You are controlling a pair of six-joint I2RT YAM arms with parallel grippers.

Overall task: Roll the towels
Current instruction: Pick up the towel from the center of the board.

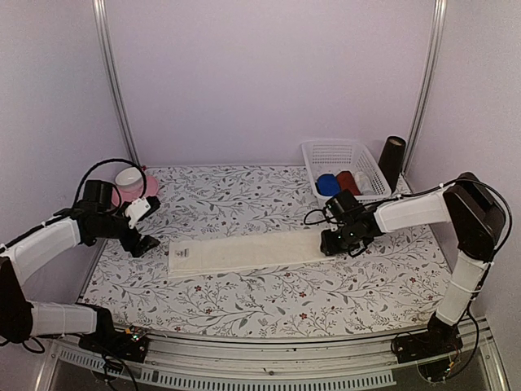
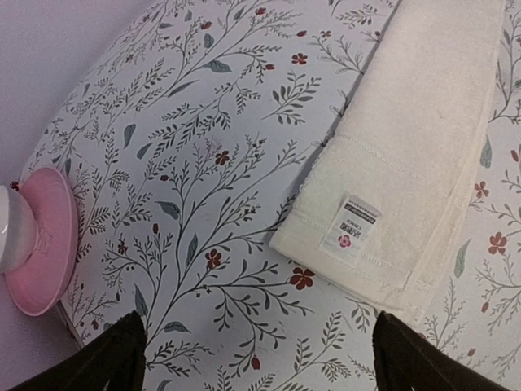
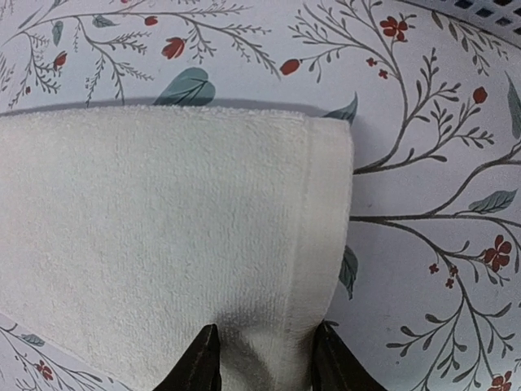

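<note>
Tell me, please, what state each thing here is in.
cream towel: flat, unrolled strip
blue towel: rolled, in basket
dark red roll: rolled, in basket
left gripper: open, clear of the cream towel
right gripper: jaws astride the cream towel's end, grip unclear
dark cylinder: upright

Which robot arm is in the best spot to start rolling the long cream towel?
Probably the right. The right gripper straddles the hemmed end of the cream cloth towel, ready to pinch and roll. The left gripper hangs wide open over the floral table, beside the other end.
</note>
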